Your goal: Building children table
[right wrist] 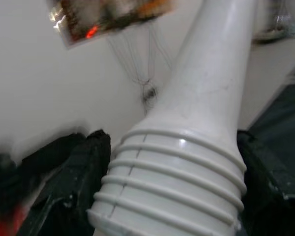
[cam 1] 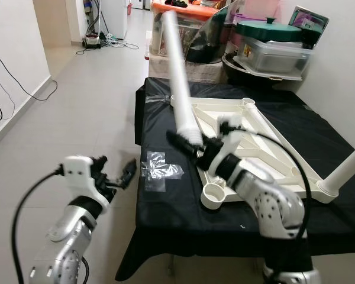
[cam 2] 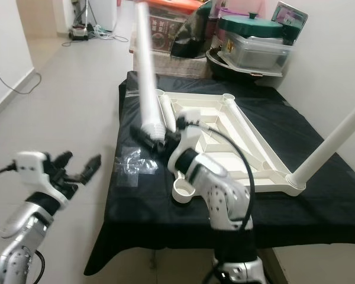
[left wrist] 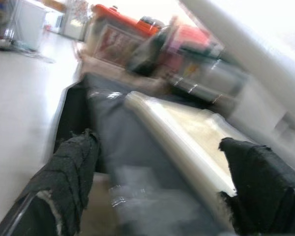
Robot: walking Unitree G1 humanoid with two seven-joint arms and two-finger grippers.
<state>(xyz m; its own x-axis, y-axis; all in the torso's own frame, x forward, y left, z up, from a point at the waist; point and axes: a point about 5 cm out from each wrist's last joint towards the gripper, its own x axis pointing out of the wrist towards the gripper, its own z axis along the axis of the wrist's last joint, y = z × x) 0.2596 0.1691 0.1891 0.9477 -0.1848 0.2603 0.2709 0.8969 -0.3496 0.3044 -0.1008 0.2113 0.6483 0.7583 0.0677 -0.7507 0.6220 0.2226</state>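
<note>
We are clamping our right tool [cam 1: 186, 142] on the threaded end of the white leg [cam 1: 178, 71], pointing away from us; our left tool [cam 1: 115, 174] is hovering spread apart beside the surface [cam 1: 165, 201]

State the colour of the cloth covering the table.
Black. The cloth shows best in the left eye view, spread under the white tabletop.

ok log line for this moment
right gripper: shut on table leg, threaded end | left gripper: open, off table edge | tabletop: upside down, one leg fitted
</note>
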